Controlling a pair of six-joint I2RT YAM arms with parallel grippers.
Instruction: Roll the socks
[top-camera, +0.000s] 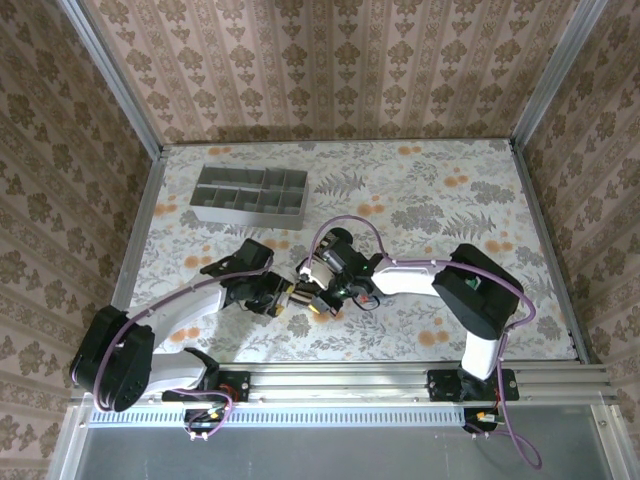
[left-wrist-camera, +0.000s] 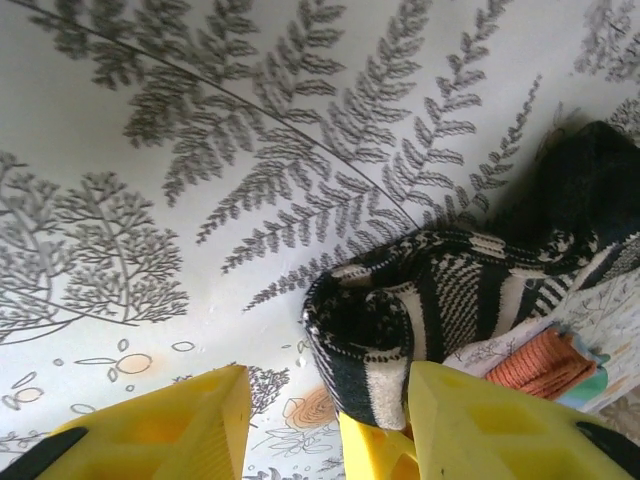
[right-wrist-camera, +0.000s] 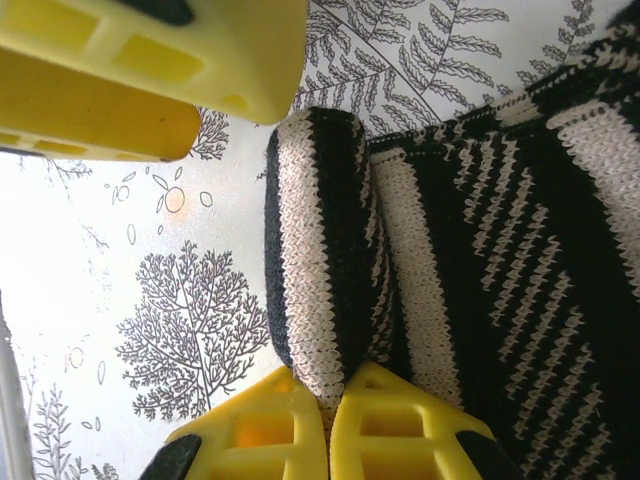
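Observation:
The black-and-cream striped sock (right-wrist-camera: 500, 250) lies on the table, its end rolled into a tight tube (right-wrist-camera: 320, 250). My right gripper (right-wrist-camera: 330, 385) is shut on the roll's near edge. In the left wrist view the roll's end (left-wrist-camera: 380, 340) faces the camera between my left gripper's (left-wrist-camera: 325, 385) spread fingers. It rests against the right-hand finger (left-wrist-camera: 500, 420), with a gap on the other side, so this gripper is open. The second sock's orange cuff (left-wrist-camera: 540, 365) pokes out beside the roll. Seen from above, the left gripper (top-camera: 290, 297) and the right gripper (top-camera: 320, 300) meet at mid-table.
A grey compartment tray (top-camera: 245, 214) stands at the back left of the floral tablecloth. Patterned walls and metal posts enclose the table on three sides. Both arms reach inward from the near rail.

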